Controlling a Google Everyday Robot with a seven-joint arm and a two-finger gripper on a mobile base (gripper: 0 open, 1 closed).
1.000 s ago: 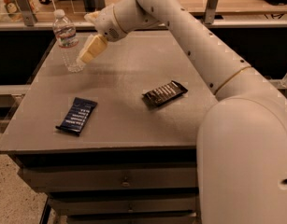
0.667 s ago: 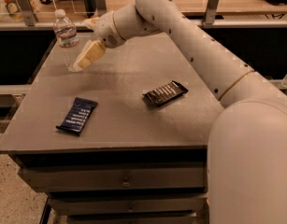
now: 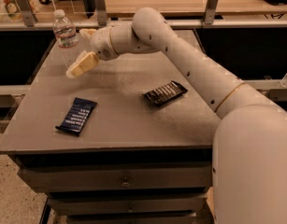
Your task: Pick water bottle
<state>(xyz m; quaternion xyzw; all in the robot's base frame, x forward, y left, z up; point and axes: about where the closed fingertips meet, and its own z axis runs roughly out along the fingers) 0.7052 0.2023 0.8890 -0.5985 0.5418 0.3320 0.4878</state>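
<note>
The water bottle [image 3: 65,35], clear ribbed plastic with a white cap, stands upright at the far left corner of the grey table [image 3: 129,120]. My gripper [image 3: 80,48] reaches in from the right at the end of the white arm, just to the right of the bottle. It is open: one cream finger [image 3: 81,65] lies low beside the bottle's base, and the other finger [image 3: 87,32] is up by its shoulder. The bottle is not held.
A dark blue snack packet [image 3: 77,115] lies at the table's front left. A black snack packet [image 3: 165,93] lies near the middle right. A rail with metal posts [image 3: 100,6] runs behind the table. My arm spans the right side.
My gripper has moved a little to the left and lower, closer to the bottle. The bottle and both packets have not moved.
</note>
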